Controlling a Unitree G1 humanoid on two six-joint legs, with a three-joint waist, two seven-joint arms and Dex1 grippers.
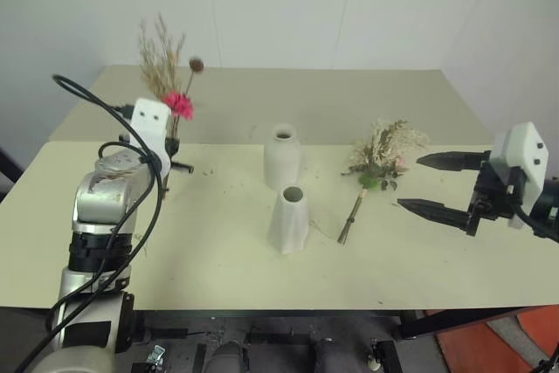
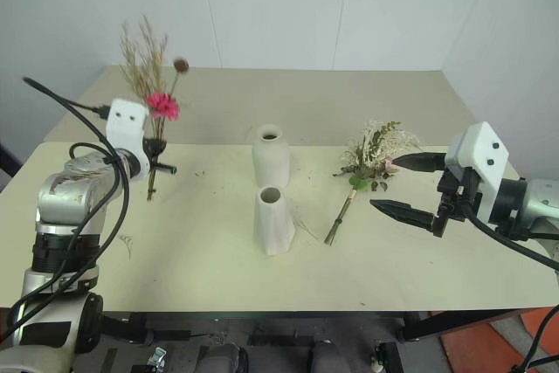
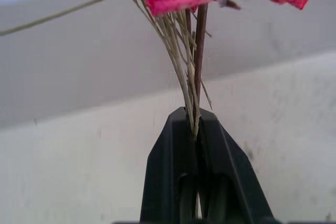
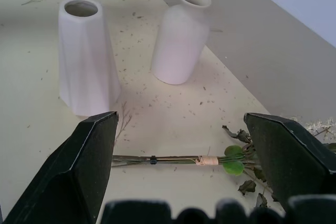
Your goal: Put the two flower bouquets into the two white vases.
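Observation:
My left gripper [image 3: 194,120] is shut on the stems of the slim bouquet [image 1: 177,104], which stands upright above the table's left side with its pink bloom, tan grasses and brown seed ball on top. The bushier cream-white and green bouquet [image 1: 384,149] lies flat on the table, right of centre, stems toward the front. My right gripper [image 1: 410,183] hovers open just right of it, and the tied stems [image 4: 173,159] lie beyond its spread fingers. The rounded white vase [image 1: 283,156] stands upright at mid-table. The cone-shaped white vase [image 1: 290,220] stands just in front of it.
The cream table [image 1: 218,251] carries scattered dry plant crumbs around the vases. A second tabletop [image 1: 349,98] adjoins behind, running to a white wall. A black cable [image 1: 131,141] loops over my left arm.

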